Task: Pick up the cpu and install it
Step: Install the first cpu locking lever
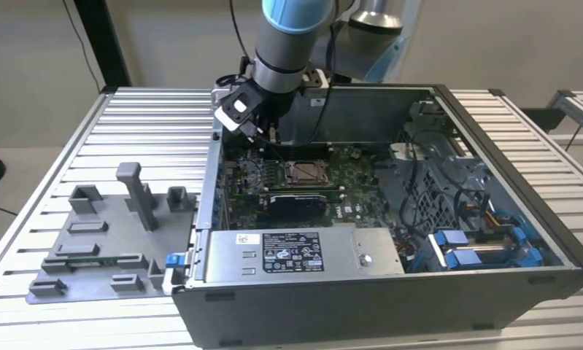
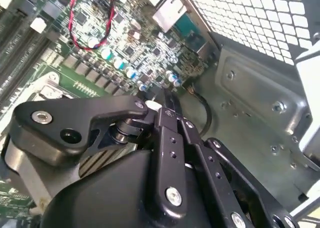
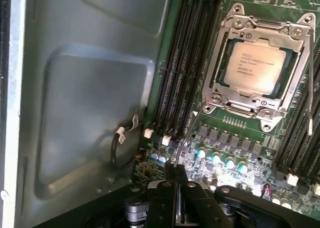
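Observation:
The cpu (image 3: 255, 65), a small square chip with a silvery top, lies seated in the motherboard socket (image 1: 306, 173) under the closed metal frame (image 3: 227, 95). My gripper (image 3: 176, 174) hangs low over the board at the socket's corner, near the case's back wall, with its black fingers pressed together; it also shows in the second wrist view (image 2: 164, 98) and the exterior view (image 1: 264, 137). A thin metal socket lever (image 3: 192, 133) runs from the frame's corner down to my fingertips. Whether it is gripped I cannot tell.
The open computer case (image 1: 506, 131) lies on a slatted metal table. Memory slots (image 3: 175, 72) run beside the socket. A power supply (image 1: 291, 251) fills the case's front, blue drive brackets (image 1: 476, 248) its right. Grey fixture blocks (image 1: 106, 233) stand at the exterior view's left.

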`<state>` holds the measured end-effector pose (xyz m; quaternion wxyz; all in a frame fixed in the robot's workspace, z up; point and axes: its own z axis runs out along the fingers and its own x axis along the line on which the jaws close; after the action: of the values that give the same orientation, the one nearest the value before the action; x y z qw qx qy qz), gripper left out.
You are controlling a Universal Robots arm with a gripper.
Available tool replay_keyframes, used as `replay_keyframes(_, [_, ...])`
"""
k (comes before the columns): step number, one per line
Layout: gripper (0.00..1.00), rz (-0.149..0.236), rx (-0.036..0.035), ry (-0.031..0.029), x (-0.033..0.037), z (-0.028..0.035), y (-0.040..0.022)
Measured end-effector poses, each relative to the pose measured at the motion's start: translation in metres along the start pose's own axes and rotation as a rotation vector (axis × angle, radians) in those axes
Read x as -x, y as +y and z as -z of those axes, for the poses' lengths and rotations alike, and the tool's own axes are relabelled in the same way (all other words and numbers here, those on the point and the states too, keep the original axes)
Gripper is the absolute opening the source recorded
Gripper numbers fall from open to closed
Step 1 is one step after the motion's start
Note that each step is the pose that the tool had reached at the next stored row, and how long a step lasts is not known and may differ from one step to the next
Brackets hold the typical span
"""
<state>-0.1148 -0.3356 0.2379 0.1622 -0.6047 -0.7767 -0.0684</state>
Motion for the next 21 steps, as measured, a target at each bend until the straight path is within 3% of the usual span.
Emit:
replay_keyframes(4, [0.0,0.002,0.0009,0.0063,-0.0001,0.0005,0.0002])
replay_keyframes(8, [0.0,0.004,0.0044,0.0222,0.0003,0.001,0.0023])
replay_keyframes(11, [0.0,0.006,0.0059,0.0307,0.0012,0.002,0.0065])
replay_keyframes(21, [0.0,0.008,0.0071,0.0505,0.0035,0.0078,0.0214])
